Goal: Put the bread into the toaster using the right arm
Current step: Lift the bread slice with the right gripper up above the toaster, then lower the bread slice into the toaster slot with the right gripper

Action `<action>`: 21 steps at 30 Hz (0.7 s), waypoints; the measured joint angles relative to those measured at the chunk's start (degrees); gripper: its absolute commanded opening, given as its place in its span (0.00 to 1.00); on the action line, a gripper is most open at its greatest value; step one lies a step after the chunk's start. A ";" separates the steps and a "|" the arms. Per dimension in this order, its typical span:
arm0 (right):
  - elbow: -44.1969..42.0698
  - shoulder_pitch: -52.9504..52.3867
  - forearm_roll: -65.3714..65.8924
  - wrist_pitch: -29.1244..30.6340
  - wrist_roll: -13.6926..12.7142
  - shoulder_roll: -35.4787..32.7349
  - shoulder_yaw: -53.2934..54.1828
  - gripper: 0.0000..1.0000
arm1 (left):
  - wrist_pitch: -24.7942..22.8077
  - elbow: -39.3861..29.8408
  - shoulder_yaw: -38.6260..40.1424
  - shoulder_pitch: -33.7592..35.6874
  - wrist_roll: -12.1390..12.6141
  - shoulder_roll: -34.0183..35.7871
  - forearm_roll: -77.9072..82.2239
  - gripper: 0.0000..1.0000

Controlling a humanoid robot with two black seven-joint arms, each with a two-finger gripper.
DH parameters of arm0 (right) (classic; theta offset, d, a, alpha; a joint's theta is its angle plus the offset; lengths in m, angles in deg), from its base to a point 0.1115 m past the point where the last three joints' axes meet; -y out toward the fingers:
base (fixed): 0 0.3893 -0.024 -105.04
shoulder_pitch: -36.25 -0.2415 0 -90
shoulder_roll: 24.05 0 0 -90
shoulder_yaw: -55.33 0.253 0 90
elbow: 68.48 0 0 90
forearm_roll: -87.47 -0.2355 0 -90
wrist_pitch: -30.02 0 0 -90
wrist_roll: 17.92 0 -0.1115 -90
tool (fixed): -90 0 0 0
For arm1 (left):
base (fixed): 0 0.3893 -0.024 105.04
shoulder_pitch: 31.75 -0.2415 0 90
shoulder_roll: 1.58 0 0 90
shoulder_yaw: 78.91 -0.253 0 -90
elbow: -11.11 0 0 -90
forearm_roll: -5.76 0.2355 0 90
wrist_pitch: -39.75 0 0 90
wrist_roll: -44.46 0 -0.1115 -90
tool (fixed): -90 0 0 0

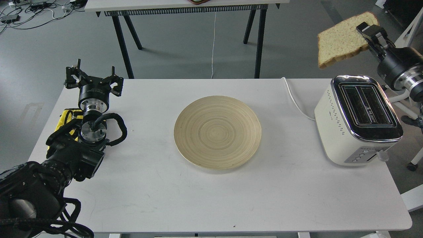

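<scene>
Closest in, the left arm [49, 165] sprawls across the near-left corner of the white table [231, 198], all thick black joints and looping cables, with a flash of yellow [66, 119] tucked beside it. Follow it outward and there is the left gripper [94, 79], fingers spread wide, holding nothing, hovering over the table's far-left edge. The tabletop is matte white, lightly scuffed, standing on a grey floor; beyond it a second table [185, 5] on black legs, a thin white cable [213, 43] hanging down from it, and a tangle of wires [33, 10] on the floor at far left. Now over to the right gripper [368, 34], up high past the table's far-right corner: its fingers are clamped on the bread [342, 39], gripping the slice at its right-hand edge so the pale crumb faces the camera and the rest juts out to the gripper's left, tilted, well clear of everything. Directly below and nearer than that gripper sits the toaster [358, 119], cream-bodied, chrome top, both black slots facing up and unobstructed, its buttons on the near end and a white cord [295, 102] trailing away to its left. Well to the left of the right gripper and lower, the round wooden plate [217, 132] lies bare at the table's centre.
</scene>
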 measured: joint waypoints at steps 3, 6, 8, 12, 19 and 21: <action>1.64 0.47 4.12 1.98 0.32 -7.17 -0.16 0.13 | 0.00 0.00 -0.01 0.00 0.00 -0.03 0.01 1.00; 2.03 0.93 8.66 3.04 0.62 -11.66 -1.52 0.13 | 0.00 0.00 -0.01 -0.02 0.00 -0.04 0.02 1.00; 2.05 1.05 10.32 3.45 0.84 -12.89 -2.89 0.13 | 0.00 0.00 -0.02 -0.04 0.00 -0.04 0.02 1.00; 1.79 1.21 13.45 3.79 1.08 -13.62 -5.62 0.13 | 0.00 0.00 -0.02 -0.05 0.00 -0.03 0.01 1.00; 1.03 1.49 16.28 4.04 1.07 -12.75 -11.19 0.13 | 0.00 0.00 -0.01 -0.05 0.00 -0.02 0.01 1.00; 0.62 1.49 16.33 4.04 1.04 -12.19 -12.20 0.13 | 0.00 0.00 -0.01 -0.04 0.00 -0.02 0.01 1.00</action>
